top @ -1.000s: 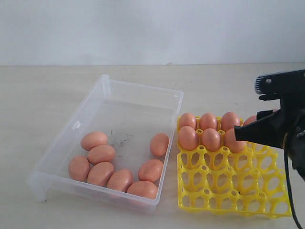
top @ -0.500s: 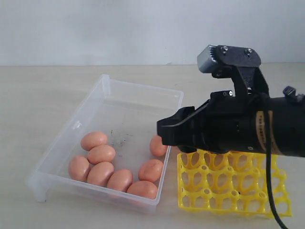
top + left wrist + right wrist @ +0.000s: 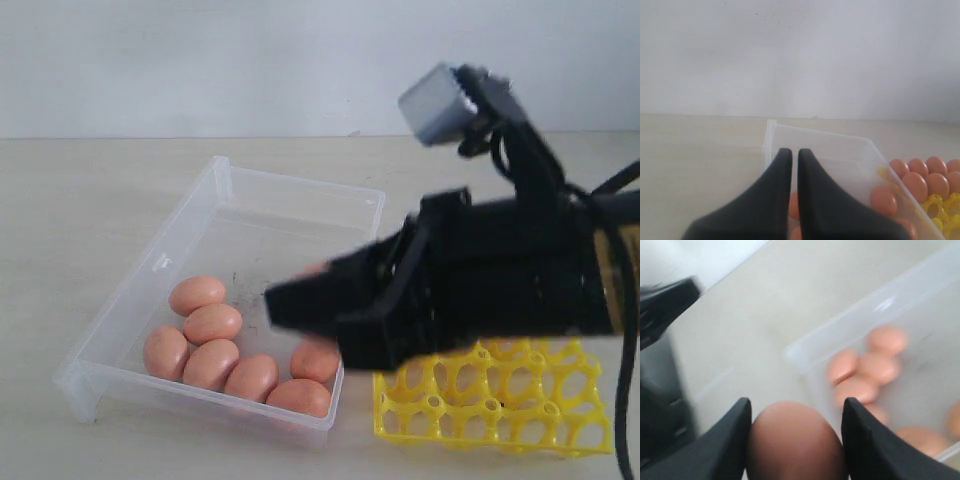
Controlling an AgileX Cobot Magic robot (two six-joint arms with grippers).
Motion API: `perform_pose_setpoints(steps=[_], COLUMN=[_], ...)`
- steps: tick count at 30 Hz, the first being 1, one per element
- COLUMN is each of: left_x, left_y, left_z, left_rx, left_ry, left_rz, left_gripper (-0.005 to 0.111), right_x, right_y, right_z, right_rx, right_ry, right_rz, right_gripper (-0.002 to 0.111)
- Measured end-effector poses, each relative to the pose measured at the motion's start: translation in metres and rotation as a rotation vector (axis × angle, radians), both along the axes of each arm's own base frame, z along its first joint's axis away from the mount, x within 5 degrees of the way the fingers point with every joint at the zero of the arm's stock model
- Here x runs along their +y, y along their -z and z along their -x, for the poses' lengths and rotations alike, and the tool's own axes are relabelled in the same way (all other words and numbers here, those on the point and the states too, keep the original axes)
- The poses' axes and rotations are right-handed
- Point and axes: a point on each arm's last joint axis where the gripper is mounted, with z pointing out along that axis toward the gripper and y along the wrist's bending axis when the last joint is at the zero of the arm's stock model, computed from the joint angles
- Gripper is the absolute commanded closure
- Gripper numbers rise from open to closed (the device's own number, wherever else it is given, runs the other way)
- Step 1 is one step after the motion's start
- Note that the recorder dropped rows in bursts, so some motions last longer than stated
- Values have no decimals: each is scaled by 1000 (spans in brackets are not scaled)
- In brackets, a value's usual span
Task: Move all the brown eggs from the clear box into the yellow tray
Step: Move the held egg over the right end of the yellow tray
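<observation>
My right gripper (image 3: 278,305) reaches from the right, high over the clear box (image 3: 270,225), its fingertips blurred. In the right wrist view that gripper (image 3: 796,405) is shut on a brown egg (image 3: 796,440) that fills the gap between its fingers. Several brown eggs (image 3: 212,324) lie at the near end of the box. The yellow tray (image 3: 480,425) sits right of the box; the arm hides its back rows. In the left wrist view, eggs (image 3: 920,175) stand in the tray (image 3: 940,205). My left gripper (image 3: 791,152) is shut and empty, held level and pointing toward the box (image 3: 840,150).
The box and tray rest on a pale tabletop (image 3: 100,200) against a white wall. The right arm's black body (image 3: 500,280) spans the tray and the box's right wall. The far half of the box floor is bare.
My right arm has swept left from the tray's back rows to over the box, covering the tray's eggs from the exterior view. The eggs in the box have not moved.
</observation>
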Motion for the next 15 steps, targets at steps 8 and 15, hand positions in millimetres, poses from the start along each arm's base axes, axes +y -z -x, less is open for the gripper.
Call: perform_pose_setpoints(steps=[8, 15], left_x=[0, 0], left_y=[0, 0], left_z=[0, 0], left_rx=[0, 0], left_ry=[0, 0], left_rz=[0, 0], left_gripper=[103, 103], right_x=[-66, -102], right_y=[-32, -1], right_z=[-50, -35], right_rx=[-517, -222], right_ry=[779, 867], right_rz=[368, 887], right_gripper=[109, 109])
